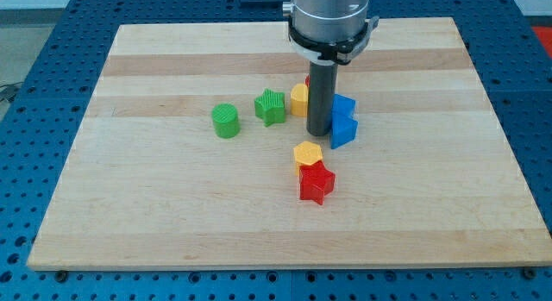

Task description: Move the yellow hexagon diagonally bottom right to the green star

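Note:
The yellow hexagon lies near the board's middle, touching the red star just below it. The green star lies up and to the left of it, apart. My tip stands low, just behind the yellow hexagon, a short gap between them. The rod hides part of a second yellow block and of a red block behind it at the view's top. The blue block sits right against the rod on its right side.
A green cylinder lies left of the green star. The wooden board rests on a blue perforated table. The arm's grey flange hangs over the board's top middle.

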Controlling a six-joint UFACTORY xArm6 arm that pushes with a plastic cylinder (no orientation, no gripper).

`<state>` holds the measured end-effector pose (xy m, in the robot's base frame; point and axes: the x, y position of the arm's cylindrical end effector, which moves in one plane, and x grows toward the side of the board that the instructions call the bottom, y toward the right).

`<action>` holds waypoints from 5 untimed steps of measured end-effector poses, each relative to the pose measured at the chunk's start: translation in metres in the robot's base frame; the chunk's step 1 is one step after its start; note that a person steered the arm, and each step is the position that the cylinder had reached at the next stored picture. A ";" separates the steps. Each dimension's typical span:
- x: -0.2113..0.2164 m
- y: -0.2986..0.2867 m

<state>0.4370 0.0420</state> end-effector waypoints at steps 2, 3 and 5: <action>0.026 -0.050; 0.029 -0.050; 0.064 -0.046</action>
<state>0.5014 -0.0042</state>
